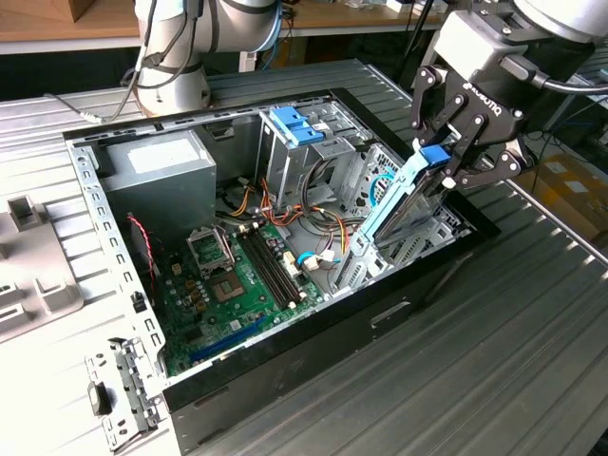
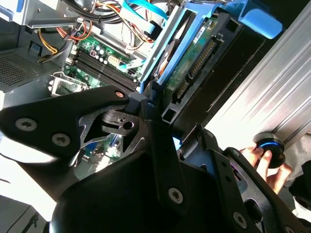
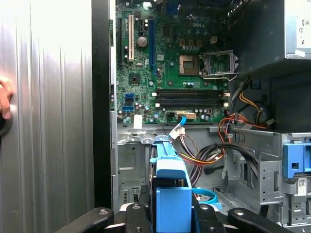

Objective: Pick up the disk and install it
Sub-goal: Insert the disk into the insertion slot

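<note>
Gripping the disk [image 1: 399, 201] by its blue end tab [image 1: 433, 156] between closed jaws. Leaning steeply, low end inside the computer case [image 1: 285, 356], near the wires [image 1: 318, 211]. Might jam or snag wires if pushed down crooked.

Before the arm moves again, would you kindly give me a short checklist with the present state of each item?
1. Grip: gripper shut on the disk at its tab end: ok.
2. Disk seated flat in the case: not ok, it stands tilted, tab end raised.
3. Disk's lower end lined up with the drive bay: cannot tell.
4. Cables clear of the disk: cannot tell.
5. Person's hand outside the case: ok.
</note>
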### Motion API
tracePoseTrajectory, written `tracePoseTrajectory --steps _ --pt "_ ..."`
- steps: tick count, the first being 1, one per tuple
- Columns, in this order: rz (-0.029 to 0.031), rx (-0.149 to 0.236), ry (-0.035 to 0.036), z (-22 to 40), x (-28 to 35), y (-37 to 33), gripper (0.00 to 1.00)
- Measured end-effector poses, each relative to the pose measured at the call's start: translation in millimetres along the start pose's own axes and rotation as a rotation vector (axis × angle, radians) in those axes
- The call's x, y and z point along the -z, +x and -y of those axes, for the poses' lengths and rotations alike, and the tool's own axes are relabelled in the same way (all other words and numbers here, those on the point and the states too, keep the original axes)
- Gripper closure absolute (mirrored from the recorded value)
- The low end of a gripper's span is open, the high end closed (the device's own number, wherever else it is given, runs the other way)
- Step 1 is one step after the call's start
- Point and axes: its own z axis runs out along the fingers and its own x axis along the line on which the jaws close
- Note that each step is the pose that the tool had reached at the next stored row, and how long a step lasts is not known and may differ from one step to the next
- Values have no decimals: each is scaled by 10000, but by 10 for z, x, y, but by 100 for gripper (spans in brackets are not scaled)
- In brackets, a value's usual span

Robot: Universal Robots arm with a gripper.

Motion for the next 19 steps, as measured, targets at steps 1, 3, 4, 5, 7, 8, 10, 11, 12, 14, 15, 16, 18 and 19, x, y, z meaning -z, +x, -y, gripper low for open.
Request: tracePoseTrajectory --steps 1,3,4,5,7,8,10,11,12,14,15,16,18,19 --pt "0 0 0 0 -4 0 64" --pt "0 0 0 0 -15 2 64" --pt "0 0 0 0 -18 2 64" --pt "0 0 0 0 -21 3 64" --pt "-1 0 0 0 -29 3 64" --pt "0 0 0 0 -32 4 64" --pt "-1 -1 0 0 -39 5 64" --pt "0 0 0 0 -42 5 64" --pt "0 -1 0 0 -47 5 64" --pt "-1 0 0 0 -55 6 64" --pt "-1 0 0 0 -59 7 64" --pt "-1 0 0 0 -61 7 64" --pt "-2 0 0 0 -62 8 64" --pt "-1 0 0 0 -62 7 64"
